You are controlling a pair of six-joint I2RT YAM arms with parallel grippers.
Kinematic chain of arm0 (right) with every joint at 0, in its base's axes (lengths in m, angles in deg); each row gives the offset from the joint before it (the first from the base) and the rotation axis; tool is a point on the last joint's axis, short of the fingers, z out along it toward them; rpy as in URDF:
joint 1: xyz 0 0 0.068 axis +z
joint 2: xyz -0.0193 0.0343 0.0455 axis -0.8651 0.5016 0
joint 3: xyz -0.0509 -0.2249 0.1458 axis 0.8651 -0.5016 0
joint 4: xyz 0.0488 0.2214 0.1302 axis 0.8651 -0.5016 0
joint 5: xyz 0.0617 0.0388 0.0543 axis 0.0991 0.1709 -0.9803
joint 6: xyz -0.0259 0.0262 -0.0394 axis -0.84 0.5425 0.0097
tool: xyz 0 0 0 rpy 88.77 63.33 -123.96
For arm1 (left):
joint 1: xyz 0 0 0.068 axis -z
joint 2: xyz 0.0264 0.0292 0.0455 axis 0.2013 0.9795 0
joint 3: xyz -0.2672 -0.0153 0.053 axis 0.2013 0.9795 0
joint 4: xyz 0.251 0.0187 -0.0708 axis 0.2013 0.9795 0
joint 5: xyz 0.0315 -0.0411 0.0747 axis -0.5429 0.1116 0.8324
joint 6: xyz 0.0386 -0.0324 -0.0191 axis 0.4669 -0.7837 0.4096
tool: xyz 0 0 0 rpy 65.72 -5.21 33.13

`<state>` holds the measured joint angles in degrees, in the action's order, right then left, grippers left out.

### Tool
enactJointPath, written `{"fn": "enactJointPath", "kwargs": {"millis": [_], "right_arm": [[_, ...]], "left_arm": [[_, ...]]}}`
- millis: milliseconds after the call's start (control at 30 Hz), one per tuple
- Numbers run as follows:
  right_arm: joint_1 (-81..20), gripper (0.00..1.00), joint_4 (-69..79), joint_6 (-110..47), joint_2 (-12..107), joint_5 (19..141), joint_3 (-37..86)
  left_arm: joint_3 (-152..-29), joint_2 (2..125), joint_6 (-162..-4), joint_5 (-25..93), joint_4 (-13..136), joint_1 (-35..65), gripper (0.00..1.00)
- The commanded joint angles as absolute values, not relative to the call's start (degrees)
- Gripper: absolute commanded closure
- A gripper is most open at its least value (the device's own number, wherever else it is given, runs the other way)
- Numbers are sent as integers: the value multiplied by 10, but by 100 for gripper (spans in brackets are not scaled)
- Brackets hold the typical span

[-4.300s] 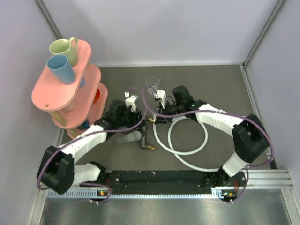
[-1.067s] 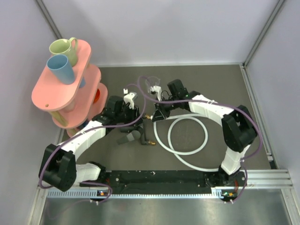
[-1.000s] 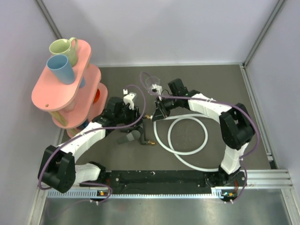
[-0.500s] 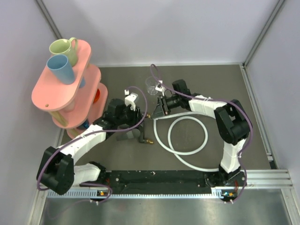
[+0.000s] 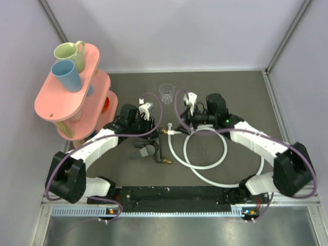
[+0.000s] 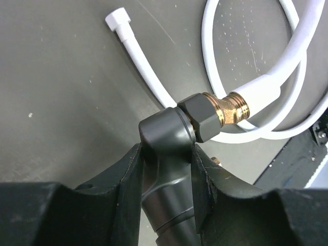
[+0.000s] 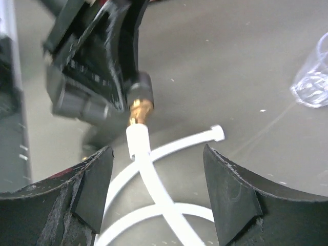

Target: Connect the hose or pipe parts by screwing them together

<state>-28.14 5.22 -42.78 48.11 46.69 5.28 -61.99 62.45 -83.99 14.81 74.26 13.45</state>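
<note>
Far to the left of the black T-shaped fitting [image 5: 158, 147] stands a pink tiered rack [image 5: 61, 105], with a pale green mug [image 5: 69, 53] and a blue cup [image 5: 66, 76] on its top shelf. Just left of the fitting, the left gripper [image 6: 166, 148] is clamped on it: both black fingers [image 6: 125, 179] press the sides of its dark grey, matte body. From that body a six-sided dark nut leads to a brass-coloured threaded tip, and a second brass tip shows at the fitting's near end in the overhead view. The fitting is held over the dark grey table [image 5: 246, 102], between the two arms. On the fitting's right, the white end sleeve of the hose [image 6: 256, 91] meets the brass thread, butted against it in line. The hose is thin, smooth and white; it runs from that joint away to the right and lies in two overlapping loops on the table, right of the fitting. Its other end, a small white ribbed connector [image 7: 218, 133], lies loose on the table just beyond the fitting. Behind the fitting, well apart from it, stands a clear plastic cup [image 5: 166, 94]. To the fitting's right, the right gripper [image 7: 156, 151] has its fingers spread wide; the hose passes between them without touching either.
</note>
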Motion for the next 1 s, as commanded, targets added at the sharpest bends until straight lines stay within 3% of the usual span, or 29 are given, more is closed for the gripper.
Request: {"fn": "enactJointPath", "kwargs": {"millis": [0,233,500,967], "right_arm": [[-210,30,183,-704,368,589,-84],[-125,31,418,-936,338,689,-250],[-56,36,459,-1121,421,800,-237],[-37,57,425,-1207,486,784,-190]], "left_arm": [[-689,650,-864,55,791,117,100],[-752,718,-864,-3,881,105,100],[-774,745,-856,-26,912,105,100],[-788,767,-852,-68,923,104,100]]}}
